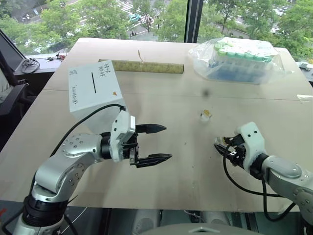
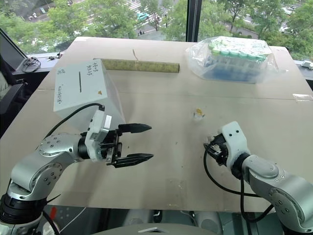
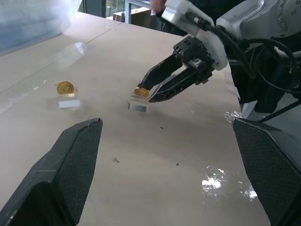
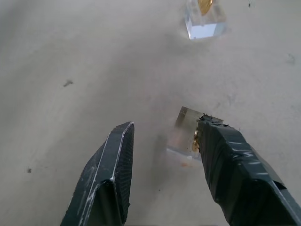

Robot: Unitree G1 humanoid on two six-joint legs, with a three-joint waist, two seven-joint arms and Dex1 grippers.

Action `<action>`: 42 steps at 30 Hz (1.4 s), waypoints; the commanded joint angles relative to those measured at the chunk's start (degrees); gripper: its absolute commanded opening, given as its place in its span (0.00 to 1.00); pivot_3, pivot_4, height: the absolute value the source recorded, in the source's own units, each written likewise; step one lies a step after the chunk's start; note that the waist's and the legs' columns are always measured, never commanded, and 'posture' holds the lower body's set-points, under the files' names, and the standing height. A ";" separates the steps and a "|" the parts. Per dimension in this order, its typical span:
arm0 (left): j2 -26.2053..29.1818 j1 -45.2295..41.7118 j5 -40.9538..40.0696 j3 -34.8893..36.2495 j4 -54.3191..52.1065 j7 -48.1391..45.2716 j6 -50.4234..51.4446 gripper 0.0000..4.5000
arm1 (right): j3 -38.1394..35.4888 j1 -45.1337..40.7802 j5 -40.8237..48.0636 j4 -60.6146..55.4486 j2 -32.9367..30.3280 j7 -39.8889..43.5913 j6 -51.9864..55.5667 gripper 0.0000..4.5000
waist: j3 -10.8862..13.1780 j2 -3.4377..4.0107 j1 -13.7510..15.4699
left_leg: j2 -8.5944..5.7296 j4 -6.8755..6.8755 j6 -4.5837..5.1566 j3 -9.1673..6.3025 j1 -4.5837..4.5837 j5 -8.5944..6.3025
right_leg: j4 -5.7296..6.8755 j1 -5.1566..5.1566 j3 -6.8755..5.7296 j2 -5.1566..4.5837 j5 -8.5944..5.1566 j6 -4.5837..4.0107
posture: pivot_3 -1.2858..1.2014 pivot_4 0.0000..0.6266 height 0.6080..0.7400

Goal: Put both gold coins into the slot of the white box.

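Left fingers [image 1: 152,143]: wide open, holding nothing.
Right fingers [image 3: 146,90]: partly open around near gold coin [image 3: 140,92].
Far coin [image 3: 65,87]: on table [image 1: 195,161].
Bag of tubes [image 1: 239,59]: far right.
White box [image 1: 93,90]: far left.

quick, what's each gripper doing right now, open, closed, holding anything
Left gripper: open, holding nothing, above the table.
Right gripper: open, fingers either side of a gold coin in its clear holder, not yet gripped.

On the surface [image 1: 171,98], the white box [image 1: 95,93] stands at the left, a bag of tubes [image 1: 239,59] at the far right, a long roll [image 1: 142,66] between them. Two gold coins [image 3: 65,87] stand upright in clear holders [image 3: 68,103] near the middle, well apart from the box.
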 commanded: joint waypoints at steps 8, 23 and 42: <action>-0.12 1.22 0.17 0.37 -1.76 0.43 -1.65 1.00 | -0.37 -2.40 -3.08 0.15 1.34 -0.18 2.39 0.01 | 0.00 0.00 -0.06 | 0.01 -0.03 0.00 -0.01 0.00 0.00 | 0.01 -0.01 0.00 0.05 0.01 -0.01 | 0.52 0.24 1.00; -1.03 2.92 -2.61 1.45 0.44 1.18 -0.61 1.00 | -3.23 -2.90 -3.53 -0.97 0.56 3.37 3.18 0.01 | 0.00 0.00 -0.01 | 0.01 0.00 0.00 -0.01 0.02 0.00 | 0.04 0.00 0.01 0.04 0.01 0.00 | 0.52 0.24 1.00; -5.36 -8.19 -9.86 -0.56 6.50 3.81 8.82 1.00 | -15.71 -4.68 12.16 -0.81 0.23 10.86 -3.81 0.01 | 0.01 -0.04 -0.20 | 0.00 0.11 0.00 0.01 0.09 0.00 | 0.27 0.02 0.08 0.07 0.01 0.00 | 0.52 0.24 1.00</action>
